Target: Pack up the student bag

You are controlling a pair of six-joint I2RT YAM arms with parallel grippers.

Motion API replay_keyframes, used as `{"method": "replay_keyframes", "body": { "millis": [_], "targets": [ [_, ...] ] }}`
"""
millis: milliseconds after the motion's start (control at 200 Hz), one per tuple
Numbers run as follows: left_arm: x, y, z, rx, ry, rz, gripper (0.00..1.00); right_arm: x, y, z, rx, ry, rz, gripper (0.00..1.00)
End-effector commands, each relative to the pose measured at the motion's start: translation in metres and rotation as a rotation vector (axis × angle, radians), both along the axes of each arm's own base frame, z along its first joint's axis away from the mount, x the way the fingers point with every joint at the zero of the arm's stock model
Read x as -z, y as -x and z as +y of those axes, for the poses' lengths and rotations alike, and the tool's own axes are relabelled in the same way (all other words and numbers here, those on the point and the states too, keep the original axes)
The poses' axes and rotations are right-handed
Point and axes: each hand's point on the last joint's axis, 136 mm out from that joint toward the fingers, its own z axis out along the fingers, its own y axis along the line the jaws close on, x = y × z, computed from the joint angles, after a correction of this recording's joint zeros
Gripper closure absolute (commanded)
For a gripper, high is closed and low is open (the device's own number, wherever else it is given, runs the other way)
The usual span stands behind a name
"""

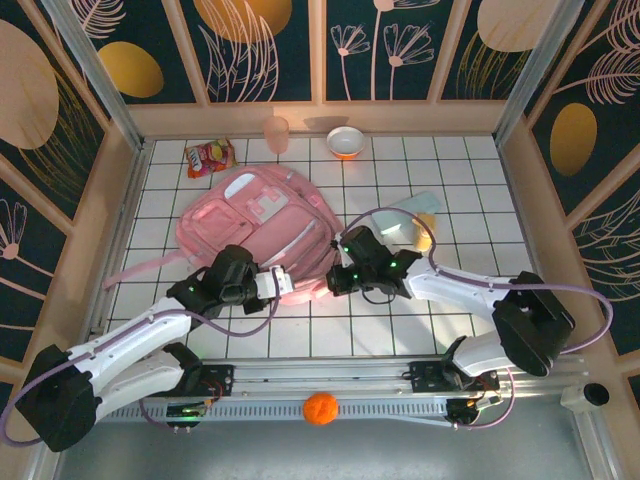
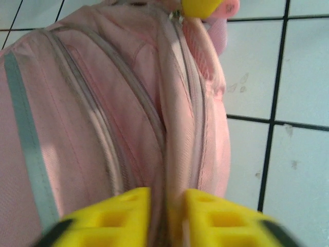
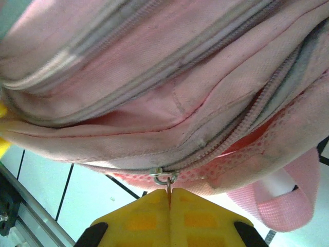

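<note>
On the white tiled table, left of centre and just beyond both arms, the student bag lies flat with its front pockets facing up. Its near edge is covered by the two wrists in the top view, so where the zip ends cannot be seen there. The slumped fabric makes the long axis hard to fix, but it seems to run from the far left toward the near right. The rounded near-right end sits between the grippers, and a pink strap trails off to the left. The left gripper is at the bag's near edge. In its wrist view the yellow fingers stand a little apart with a ridge of pink fabric and zip seam running between them. Their tips are in view near the bottom of the frame, and I cannot tell whether they pinch the fold. The right gripper is closed tight on the thin tab of the zip pull, whose metal ring hangs just above the meeting fingers. Beside it a webbing loop runs partly out of frame. Behind the right arm a pale blue item is half hidden and I cannot identify it.
</note>
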Motion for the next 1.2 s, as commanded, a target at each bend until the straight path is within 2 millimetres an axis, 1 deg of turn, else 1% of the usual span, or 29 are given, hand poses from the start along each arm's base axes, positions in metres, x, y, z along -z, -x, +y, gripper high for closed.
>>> {"method": "replay_keyframes", "body": {
  "millis": [0, 75, 135, 280, 335, 370, 410, 430, 460, 500, 520, 596, 626, 656, 731, 776, 821, 871, 931, 986, 1056, 1101, 1116, 1136, 1171, 1191],
  "targets": [
    [-0.029, 0.003, -0.028, 0.025, 0.139, 0.062, 0.42, -0.014, 0.003, 0.018, -0.048, -0.051, -0.028, 1.00],
    [-0.032, 0.002, -0.042, 0.027, 0.147, 0.039, 0.34, -0.015, 0.005, 0.020, -0.050, -0.056, -0.026, 1.00],
    [-0.028, 0.001, -0.050, 0.030, 0.139, 0.032, 0.30, -0.015, 0.006, 0.021, -0.049, -0.057, -0.024, 1.00],
    [-0.011, -0.015, -0.062, -0.026, 0.117, 0.037, 0.29, -0.018, 0.008, 0.021, -0.054, -0.072, -0.023, 1.00],
    [-0.002, -0.020, -0.061, -0.048, 0.098, 0.036, 0.29, -0.022, 0.008, 0.021, -0.054, -0.083, -0.032, 1.00],
    [0.004, -0.025, -0.059, -0.072, 0.083, 0.024, 0.32, -0.023, 0.008, 0.020, -0.052, -0.086, -0.035, 1.00],
    [0.010, -0.026, -0.058, -0.074, 0.064, 0.022, 0.37, -0.025, 0.008, 0.020, -0.050, -0.094, -0.041, 1.00],
    [0.013, -0.026, -0.057, -0.069, 0.054, 0.025, 0.41, -0.027, 0.007, 0.019, -0.048, -0.099, -0.043, 1.00],
    [0.016, -0.025, -0.056, -0.066, 0.045, 0.029, 0.50, -0.027, 0.008, 0.019, -0.048, -0.103, -0.044, 1.00],
    [0.018, -0.024, -0.055, -0.064, 0.038, 0.029, 0.68, -0.029, 0.008, 0.017, -0.045, -0.108, -0.046, 1.00],
    [0.018, -0.022, -0.054, -0.054, 0.033, 0.028, 0.74, -0.030, 0.007, 0.016, -0.043, -0.111, -0.049, 1.00],
    [0.014, -0.010, -0.051, 0.013, 0.024, 0.016, 0.89, -0.029, 0.005, 0.008, -0.024, -0.108, -0.055, 1.00],
    [0.012, -0.004, -0.048, 0.045, 0.020, 0.009, 0.95, -0.027, 0.003, 0.002, -0.011, -0.099, -0.059, 1.00],
    [0.009, 0.001, -0.045, 0.063, 0.017, 0.000, 1.00, -0.024, 0.000, -0.005, 0.000, -0.088, -0.066, 1.00],
    [0.003, 0.012, -0.035, 0.104, 0.005, -0.027, 1.00, -0.015, -0.013, -0.025, 0.044, -0.070, -0.072, 1.00],
    [0.000, 0.020, -0.029, 0.136, -0.006, -0.042, 1.00, -0.014, -0.021, -0.035, 0.065, -0.075, -0.068, 1.00],
    [-0.001, 0.026, -0.021, 0.154, -0.023, -0.055, 1.00, -0.014, -0.029, -0.042, 0.077, -0.077, -0.075, 1.00],
    [-0.002, 0.029, -0.013, 0.149, -0.046, -0.075, 1.00, -0.015, -0.036, -0.044, 0.077, -0.082, -0.082, 1.00],
    [-0.003, 0.029, -0.001, 0.132, -0.083, -0.100, 1.00, -0.016, -0.039, -0.042, 0.066, -0.083, -0.082, 1.00],
    [-0.003, 0.026, 0.011, 0.099, -0.123, -0.122, 1.00, -0.019, -0.037, -0.033, 0.043, -0.101, -0.070, 1.00],
    [-0.005, 0.022, 0.023, 0.043, -0.155, -0.139, 1.00, -0.020, -0.025, -0.017, -0.008, -0.116, -0.067, 1.00],
    [-0.009, 0.018, 0.026, 0.006, -0.154, -0.141, 1.00, -0.020, -0.017, -0.007, -0.036, -0.121, -0.062, 1.00],
    [-0.011, 0.018, 0.026, -0.003, -0.144, -0.137, 0.97, -0.020, -0.014, -0.003, -0.046, -0.122, -0.060, 1.00],
    [-0.015, 0.018, 0.024, -0.011, -0.126, -0.129, 0.91, -0.020, -0.011, 0.001, -0.056, -0.126, -0.057, 1.00],
    [-0.023, 0.018, 0.017, -0.018, -0.079, -0.106, 0.73, -0.020, -0.005, 0.008, -0.072, -0.134, -0.053, 1.00],
    [-0.027, 0.019, 0.012, -0.025, -0.046, -0.086, 0.65, -0.021, -0.002, 0.012, -0.082, -0.140, -0.053, 1.00]
  ]
}}
